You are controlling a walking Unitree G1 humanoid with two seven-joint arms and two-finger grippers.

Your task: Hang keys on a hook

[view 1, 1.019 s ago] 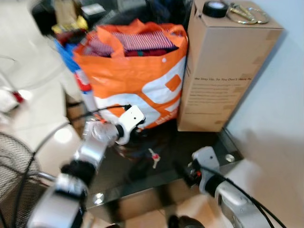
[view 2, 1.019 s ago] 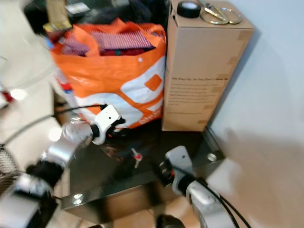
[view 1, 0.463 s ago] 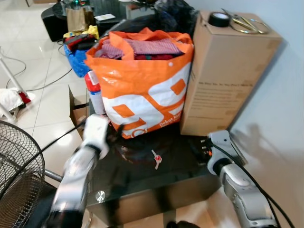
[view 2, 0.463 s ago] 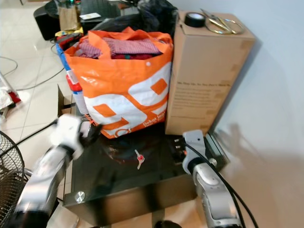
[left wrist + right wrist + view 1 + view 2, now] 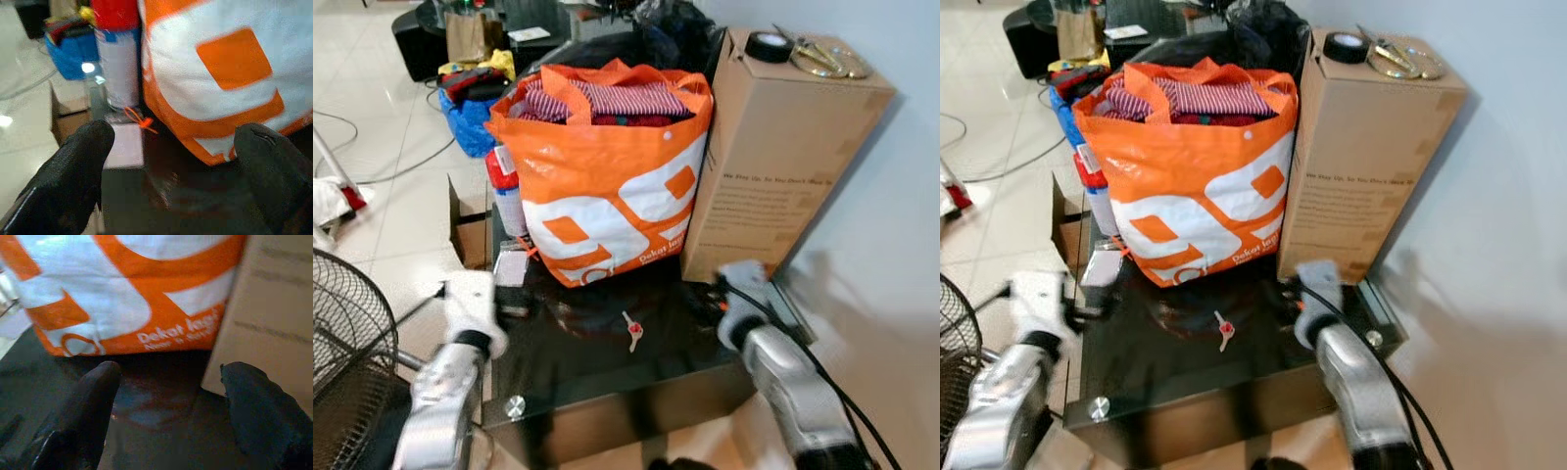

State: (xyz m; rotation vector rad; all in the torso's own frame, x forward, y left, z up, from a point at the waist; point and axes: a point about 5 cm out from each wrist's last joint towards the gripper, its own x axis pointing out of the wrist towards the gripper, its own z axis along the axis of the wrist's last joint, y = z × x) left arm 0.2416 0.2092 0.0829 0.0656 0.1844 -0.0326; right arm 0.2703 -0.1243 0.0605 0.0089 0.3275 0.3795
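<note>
Black glass table bears keys between both spread hands.

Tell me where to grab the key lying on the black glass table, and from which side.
Grip the key at its red middle, the thicker part, coming straight down from above. It lies flat on the dark glass table in open space before the orange bag, so a sideways approach would likely slide it. Either hand could reach; both are open, the left hand near the bag.
</note>
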